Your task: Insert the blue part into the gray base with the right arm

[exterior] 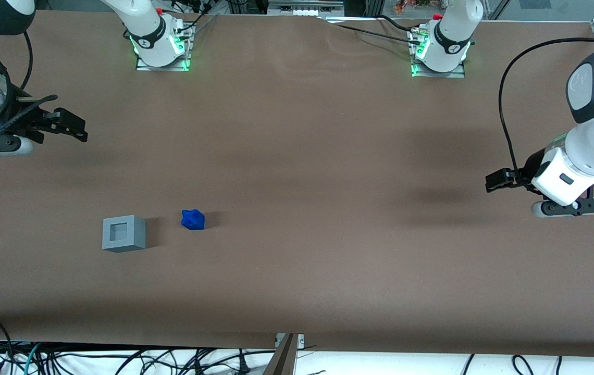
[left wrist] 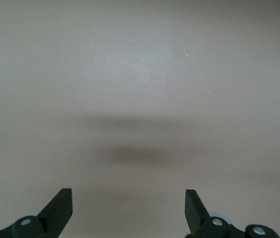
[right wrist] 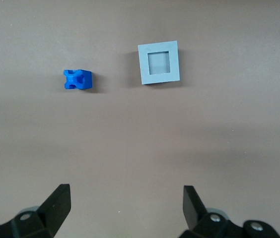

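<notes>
The blue part (exterior: 193,219) lies on the brown table beside the gray base (exterior: 124,233), a small gap between them. The gray base stands with its square recess facing up and empty. Both also show in the right wrist view, the blue part (right wrist: 77,80) and the gray base (right wrist: 159,63). My right gripper (exterior: 70,127) hangs above the table at the working arm's end, farther from the front camera than both objects and well apart from them. It is open and empty, its fingertips (right wrist: 59,203) spread wide.
The two arm bases (exterior: 161,44) (exterior: 440,49) stand at the table's edge farthest from the front camera. Cables (exterior: 120,359) hang below the table's near edge. The brown table (exterior: 328,250) stretches toward the parked arm's end.
</notes>
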